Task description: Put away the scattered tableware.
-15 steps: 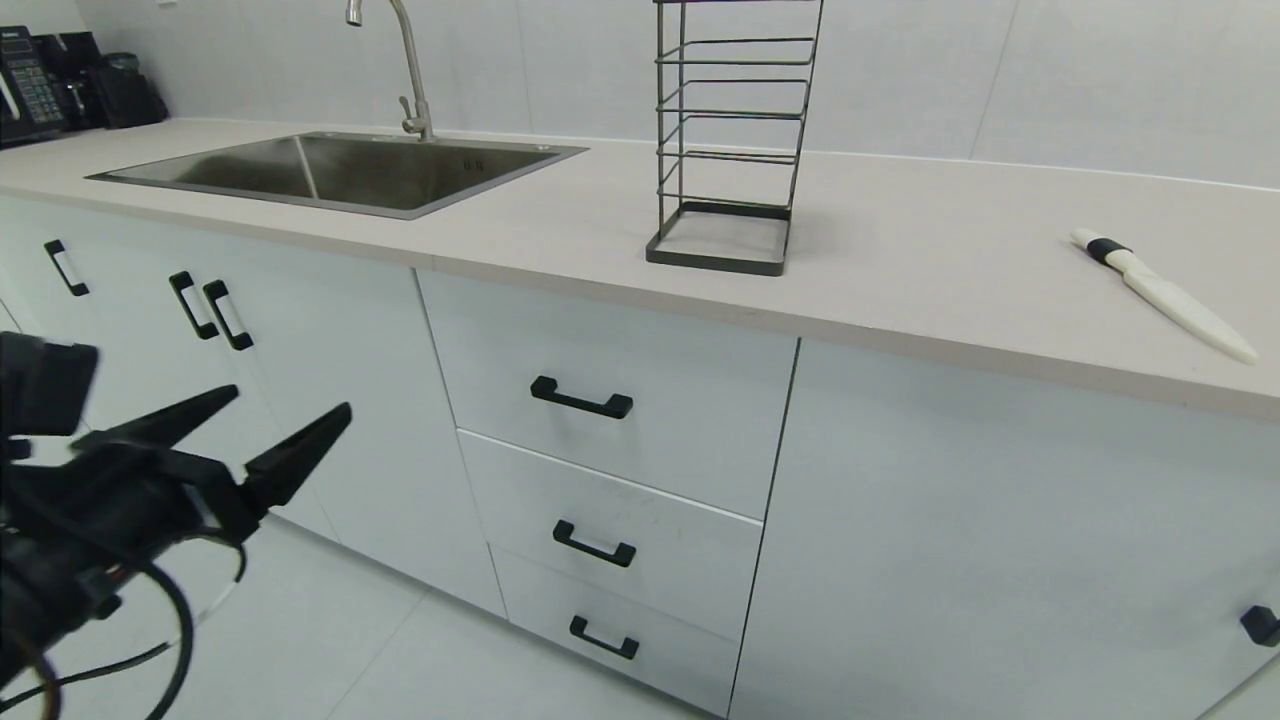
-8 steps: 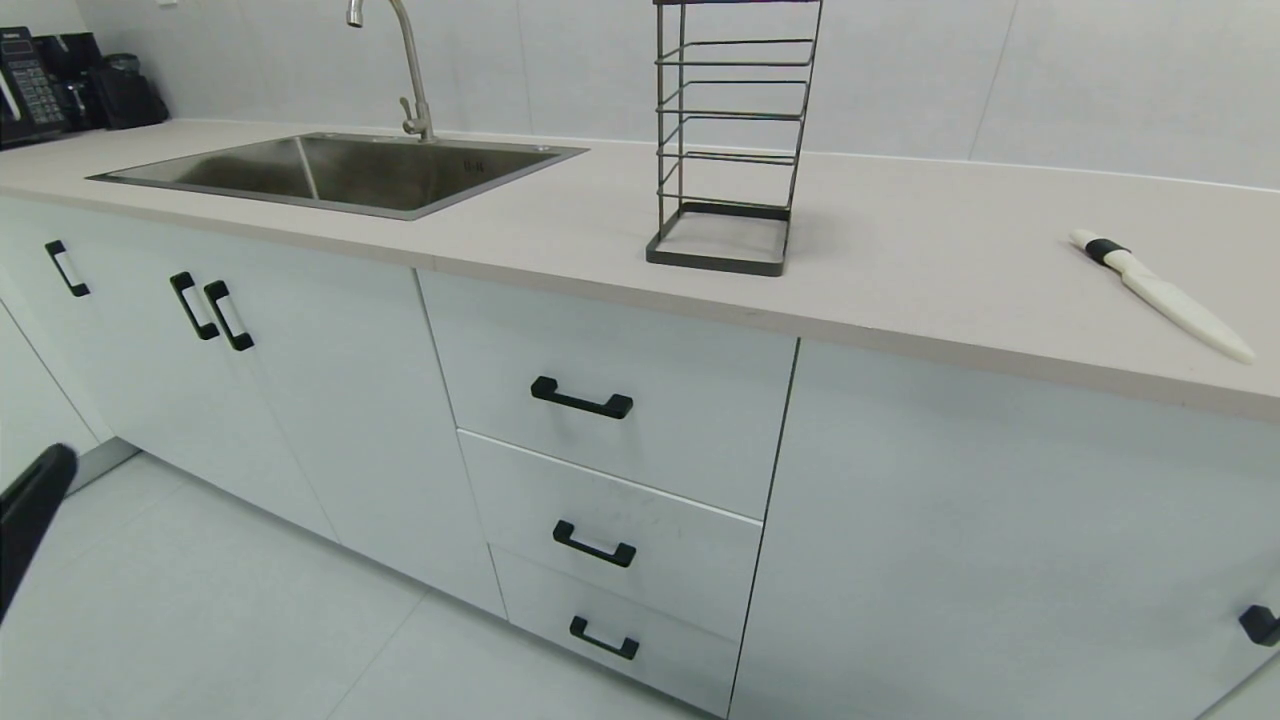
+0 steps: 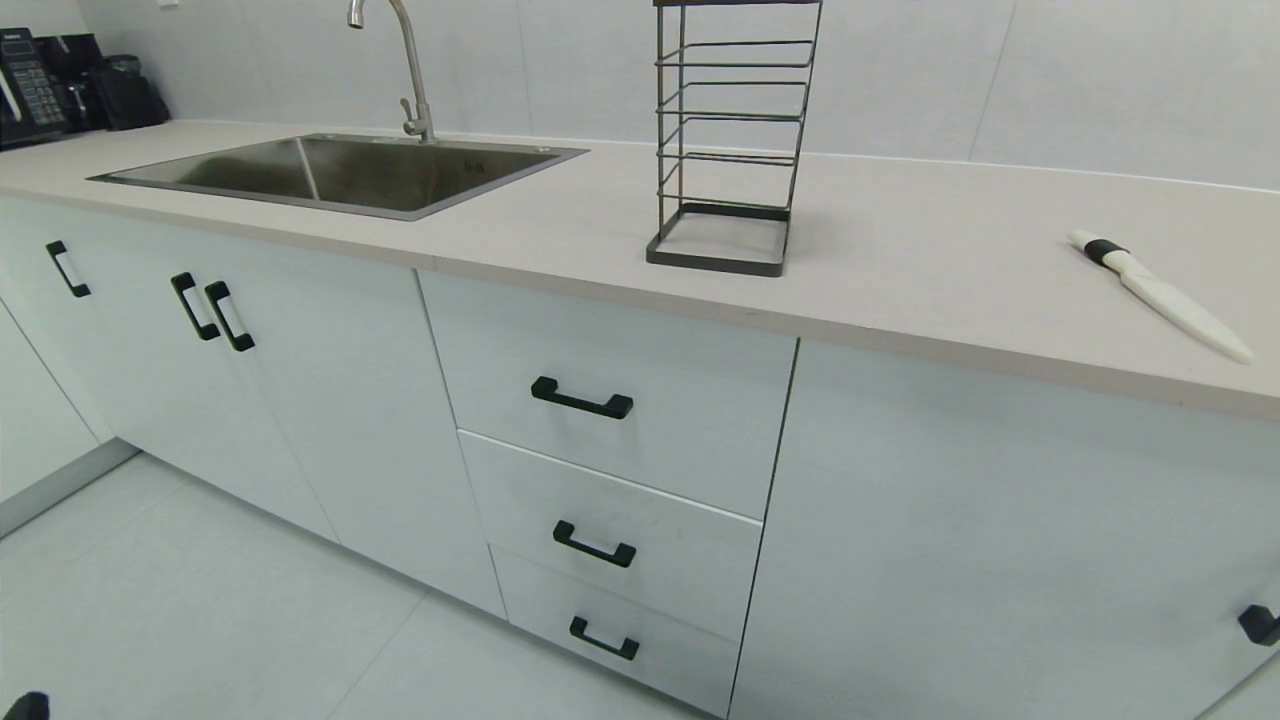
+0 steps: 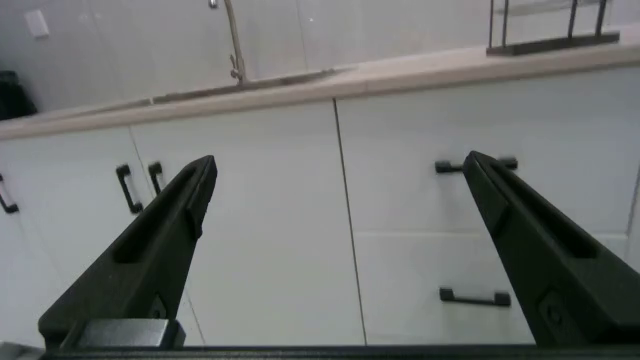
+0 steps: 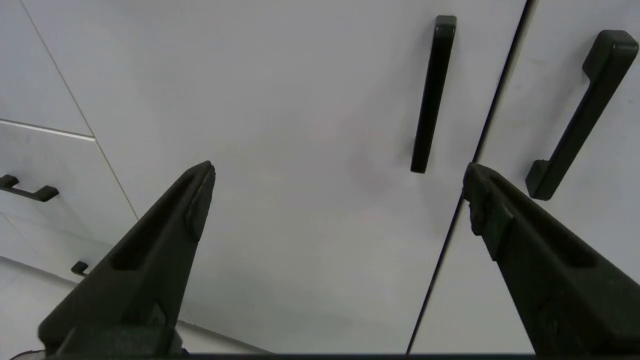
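A white knife point(image 3: 1160, 295) is laid on the counter point(image 3: 900, 250), well right of the wire rack point(image 3: 728, 140). The left gripper point(image 4: 340, 165) and right gripper point(image 5: 340, 175) are spread wide.

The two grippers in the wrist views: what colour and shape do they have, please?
Both look alike. The left gripper has two matte black fingers, long and wedge-shaped, broad at the base and narrowing to a blunt tip, with a shallow recessed channel along each. The right gripper has the same black, tapering build. I see no markings on either.
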Controlling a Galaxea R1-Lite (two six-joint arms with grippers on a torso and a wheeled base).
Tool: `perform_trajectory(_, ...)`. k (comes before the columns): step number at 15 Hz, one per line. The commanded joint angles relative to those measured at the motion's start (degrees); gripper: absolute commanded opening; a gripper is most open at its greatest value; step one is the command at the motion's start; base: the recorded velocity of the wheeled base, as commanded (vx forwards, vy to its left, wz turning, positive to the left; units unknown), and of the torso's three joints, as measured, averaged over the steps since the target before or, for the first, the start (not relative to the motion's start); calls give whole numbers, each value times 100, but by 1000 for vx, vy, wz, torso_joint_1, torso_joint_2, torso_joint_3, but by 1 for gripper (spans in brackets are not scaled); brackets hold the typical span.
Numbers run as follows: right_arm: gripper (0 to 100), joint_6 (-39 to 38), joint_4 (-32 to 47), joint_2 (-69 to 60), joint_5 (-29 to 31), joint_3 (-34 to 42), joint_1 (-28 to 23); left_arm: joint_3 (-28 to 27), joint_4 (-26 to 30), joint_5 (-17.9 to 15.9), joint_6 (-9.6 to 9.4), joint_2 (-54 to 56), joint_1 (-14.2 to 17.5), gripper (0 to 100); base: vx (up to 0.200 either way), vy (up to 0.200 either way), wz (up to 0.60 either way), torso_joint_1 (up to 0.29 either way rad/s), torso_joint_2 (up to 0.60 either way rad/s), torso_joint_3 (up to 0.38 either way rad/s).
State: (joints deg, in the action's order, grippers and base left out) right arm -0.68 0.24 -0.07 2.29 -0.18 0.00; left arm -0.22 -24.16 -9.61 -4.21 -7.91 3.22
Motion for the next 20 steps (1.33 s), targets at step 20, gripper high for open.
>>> perform_trajectory(20, 100, 16, 11, 7, -1, 1, 0, 22, 2407, 890, 359, 791, -322, 100, 0, 0, -150, 1, 0, 1)
